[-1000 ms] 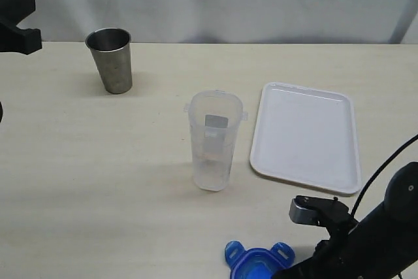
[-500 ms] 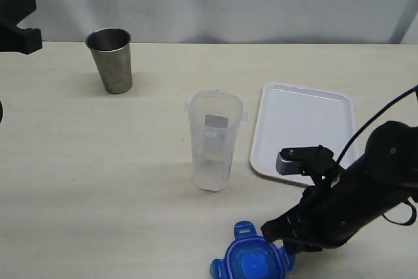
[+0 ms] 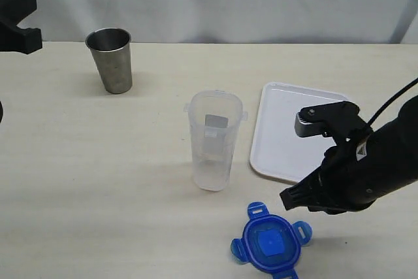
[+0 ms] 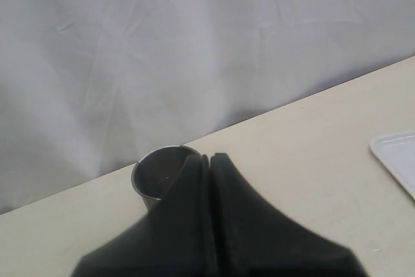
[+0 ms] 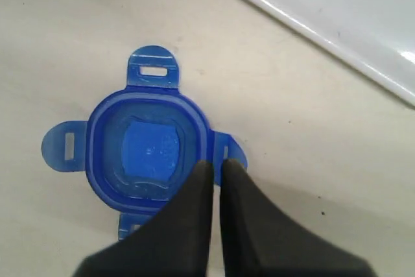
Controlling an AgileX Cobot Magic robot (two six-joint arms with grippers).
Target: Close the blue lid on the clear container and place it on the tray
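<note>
- The blue lid (image 3: pixel 269 246) is found lying flat on the table (image 3: pixel 98 174) with its four flaps splayed, on the camera side of the clear container (image 3: pixel 214 142) and apart from both it and the tray (image 3: pixel 307 115)
- The lid is judged light, thin and stiff, of smooth plastic likely to slip, so a hold across the raised rim between two flaps is advised, not on a hinged flap
- The clear container is seen upright and open-topped, just beside the tray; it is judged light and easily toppled, so steadying is called for while the lid is pressed on
- The right gripper (image 5: pixel 214 168) is held over the lid's rim beside one flap, its fingers pressed together to a slit, with nothing seen pinched
- In the exterior view the right arm is bent low over the table, and the tray's near edge is partly covered by it
- The left gripper (image 4: pixel 209 160) is likewise closed on nothing at the far left edge — the steel cup (image 4: pixel 159 173) is seen beyond it
</note>
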